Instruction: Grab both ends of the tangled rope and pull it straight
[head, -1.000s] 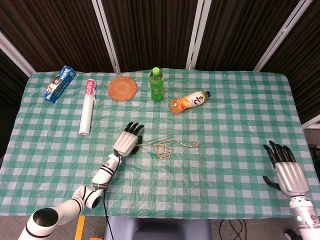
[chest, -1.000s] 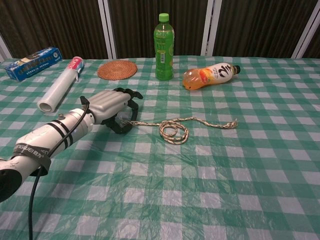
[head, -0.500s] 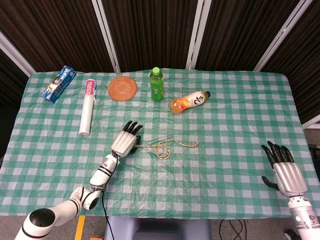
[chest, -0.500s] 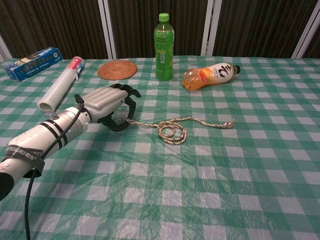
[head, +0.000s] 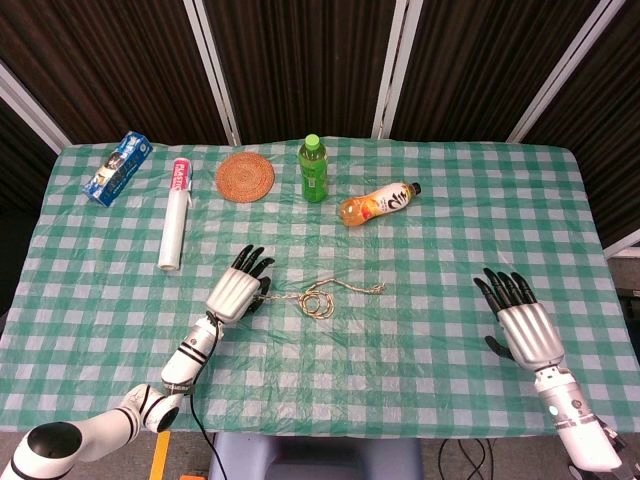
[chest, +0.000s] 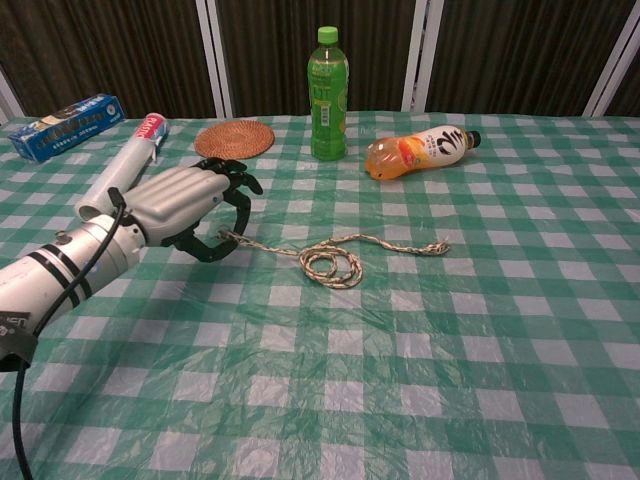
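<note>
A thin beige rope (head: 345, 290) lies on the green checked tablecloth (head: 430, 250), with a small coiled tangle (head: 318, 301) near its left part. In the chest view the tangle (chest: 335, 265) sits mid-table and the rope's free right end (chest: 440, 247) lies loose. My left hand (chest: 190, 205) pinches the rope's left end (chest: 228, 237) between thumb and a finger, its other fingers spread. In the head view the left hand (head: 238, 290) is just left of the tangle. My right hand (head: 522, 325) hovers open, fingers apart, far right of the rope and apart from it.
Along the far side of the table are a green bottle (head: 314, 168) standing upright, an orange drink bottle (head: 377, 203) on its side, a woven coaster (head: 245, 176), a white roll (head: 174, 215) and a blue box (head: 117, 167).
My left hand has drawn back to the left, dragging the rope and its tangle with it. My right hand has moved left over the table.
</note>
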